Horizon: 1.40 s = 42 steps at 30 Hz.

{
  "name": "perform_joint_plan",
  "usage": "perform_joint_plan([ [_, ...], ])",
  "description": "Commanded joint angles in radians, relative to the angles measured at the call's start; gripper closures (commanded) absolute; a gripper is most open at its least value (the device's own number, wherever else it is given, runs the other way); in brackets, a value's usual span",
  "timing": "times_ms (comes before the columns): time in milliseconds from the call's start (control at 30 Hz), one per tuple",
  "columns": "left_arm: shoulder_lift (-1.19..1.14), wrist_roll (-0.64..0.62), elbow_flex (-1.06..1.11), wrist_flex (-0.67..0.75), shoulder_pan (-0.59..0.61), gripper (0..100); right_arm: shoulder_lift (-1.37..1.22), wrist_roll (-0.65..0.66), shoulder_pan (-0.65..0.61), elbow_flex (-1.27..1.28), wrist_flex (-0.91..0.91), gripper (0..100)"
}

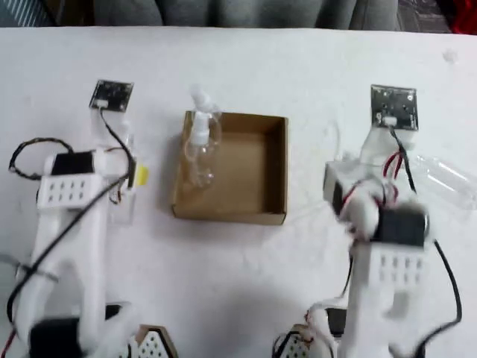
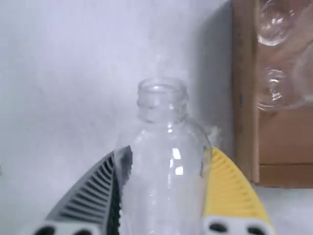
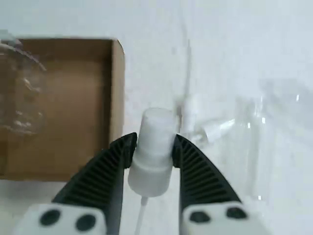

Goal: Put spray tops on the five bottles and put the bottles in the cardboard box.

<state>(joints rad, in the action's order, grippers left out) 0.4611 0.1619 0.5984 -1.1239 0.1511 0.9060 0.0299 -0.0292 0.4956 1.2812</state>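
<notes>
We judge the task well under way: at least one capped bottle point(image 1: 200, 145) sits in the cardboard box point(image 1: 257, 175), while at its nine o'clock our left gripper point(image 2: 166, 157) clasps an open-necked bottle point(image 2: 162, 100) and at three o'clock our right gripper point(image 3: 153, 143) pinches a spray top point(image 3: 156, 122) near a loose bottle point(image 1: 447, 179).

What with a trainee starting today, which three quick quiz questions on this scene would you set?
1. True or false: the bottle in the left gripper is already capped.
2. The right gripper holds: A) a spray top; B) a bottle; C) nothing.
3. Fill in: the capped bottle lies in the ____.
Key: 1 false; 2 A; 3 cardboard box.
</notes>
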Motion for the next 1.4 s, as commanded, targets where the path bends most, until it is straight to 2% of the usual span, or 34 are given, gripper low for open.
perform_joint_plan([
  [0,0.209,-0.017,0.021,-0.037,-0.054,98,0.159,0.012,-0.111,-0.023,-0.131,97.8],
  [333,0.699,-0.020,0.216,-0.032,-0.185,98,0.401,0.003,-0.452,-0.018,-0.418,98.2],
  [567,0.911,-0.020,0.245,-0.031,-0.205,98,0.409,0.002,-0.595,-0.018,-0.631,98.2],
  [667,0.967,-0.020,0.247,-0.017,-0.205,98,0.415,-0.104,-0.647,0.020,-0.682,98.2],
  [767,1.010,-0.020,0.247,-0.009,-0.205,98,0.455,-0.192,-0.682,0.100,-0.716,98.2],
  [933,1.073,-0.020,0.270,-0.006,-0.205,98,0.572,-0.193,-0.704,0.267,-0.803,98.2],
  [1033,1.145,-0.020,0.347,0.044,-0.205,98,0.602,-0.193,-0.699,0.319,-0.897,98.2],
  [1200,1.303,-0.021,0.508,0.147,-0.205,98,0.513,-0.150,-0.697,0.298,-1.058,98.2],
  [1367,1.371,-0.101,0.562,0.149,-0.205,98,0.291,-0.064,-0.700,0.129,-1.106,98.2],
])
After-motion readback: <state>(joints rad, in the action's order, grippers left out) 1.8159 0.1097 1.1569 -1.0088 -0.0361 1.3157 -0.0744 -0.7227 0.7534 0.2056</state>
